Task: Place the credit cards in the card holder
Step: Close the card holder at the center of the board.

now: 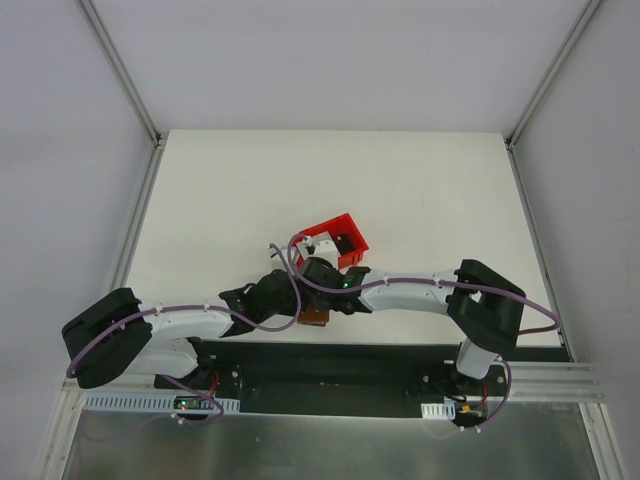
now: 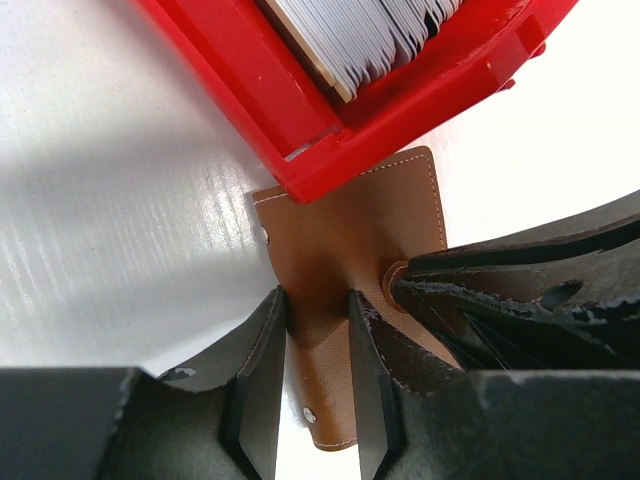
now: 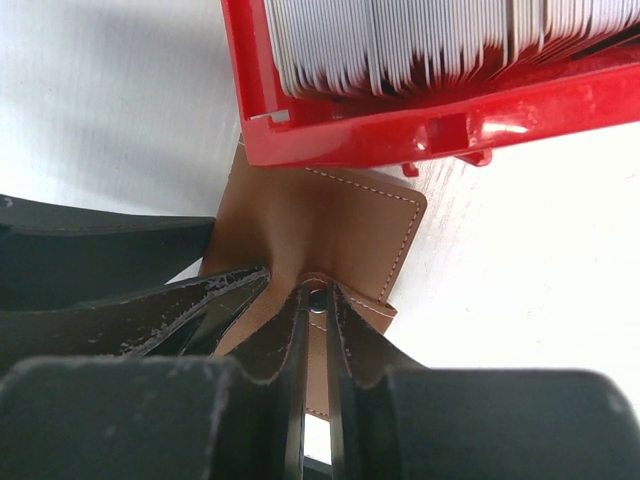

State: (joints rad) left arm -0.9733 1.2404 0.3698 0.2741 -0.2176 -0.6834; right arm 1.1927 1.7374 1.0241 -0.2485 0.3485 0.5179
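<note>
**Two arms at the card holder, cards in the tray**

Both arms reach inward and meet near the middle of the desk (image 1: 220, 200), just in front of the red tray (image 1: 345, 228).

Card holder (image 2: 340, 240): brown, stitched edge, lying on the desk between the two arms. In both wrist views its far edge is overlapped by the near side of the tray. We cannot tell whether the two touch.

Credit cards (image 3: 420, 40): pale, standing on edge, packed tight in a row inside the tray. We see none in the holder.

Left jaws: parted by a narrow gap. One finger (image 2: 262, 380) sits at the holder's left edge, the other (image 2: 372, 390) lies over the leather, and a strip of holder shows between them. We cannot tell whether they clamp it or only rest on it.

Right jaws: drawn almost together, pinching a raised flap at the holder's near right edge. The right wrist view shows the fingers (image 3: 280, 345) closed on it, with only a thin slit between the tips. The left wrist view shows the same pinch from the side, with the brown tab caught at the fingertips (image 2: 430, 280).
</note>
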